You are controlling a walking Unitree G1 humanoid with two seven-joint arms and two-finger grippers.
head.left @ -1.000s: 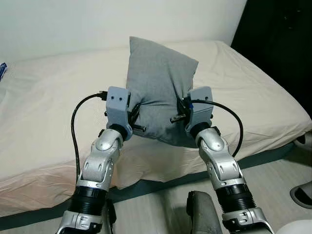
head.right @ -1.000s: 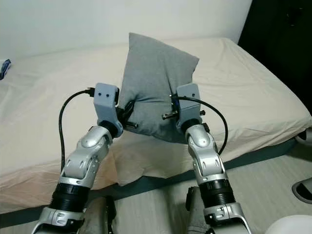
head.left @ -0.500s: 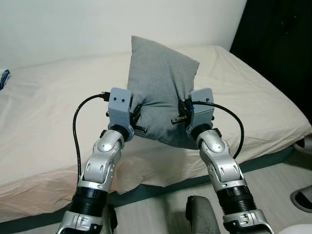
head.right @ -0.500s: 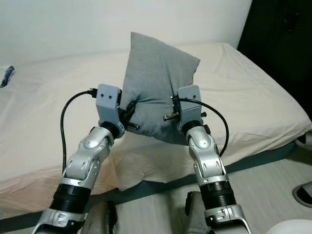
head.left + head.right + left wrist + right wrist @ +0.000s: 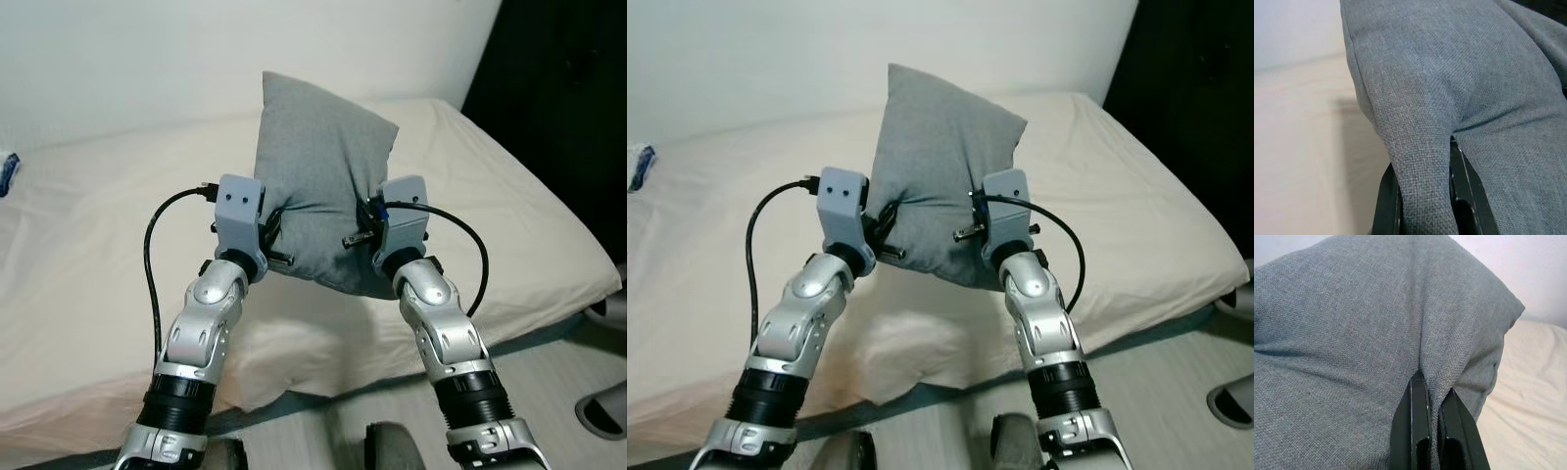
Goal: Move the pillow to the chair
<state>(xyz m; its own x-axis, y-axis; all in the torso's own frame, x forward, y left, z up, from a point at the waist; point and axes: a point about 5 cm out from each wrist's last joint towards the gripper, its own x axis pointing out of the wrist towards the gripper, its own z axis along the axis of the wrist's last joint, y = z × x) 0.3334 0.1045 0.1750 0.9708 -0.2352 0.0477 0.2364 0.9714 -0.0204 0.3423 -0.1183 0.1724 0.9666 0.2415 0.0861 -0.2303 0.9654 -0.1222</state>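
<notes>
Compared with a second ago, the bed's near edge sits lower in both eye views and less floor shows, so the camera has shifted; the pillow and both arms keep the same pose relative to each other. Grey pillow [image 5: 321,186] is held up in the air between the two arms, above the near edge of the bed [image 5: 88,255], tilted with one corner pointing up toward the wall and not touching the mattress. Left hand [image 5: 1422,196] is closed tight on a fold of the pillow's fabric at its left side; the wrist view shows cloth pinched between the two black fingers [image 5: 1386,200]. Right hand [image 5: 1434,423] is likewise closed on a fold at the pillow's right side, fabric squeezed between its fingers [image 5: 1418,426] with almost no gap. Both grey wrist housings sit beside the pillow's lower half, black cables looping off each. Bed has a cream sheet [image 5: 1136,225], rumpled at the near edge under the arms. Small blue item [image 5: 8,174] lies at the bed's far left edge, too small to identify. Dark area fills the far right past the bed's right edge.
</notes>
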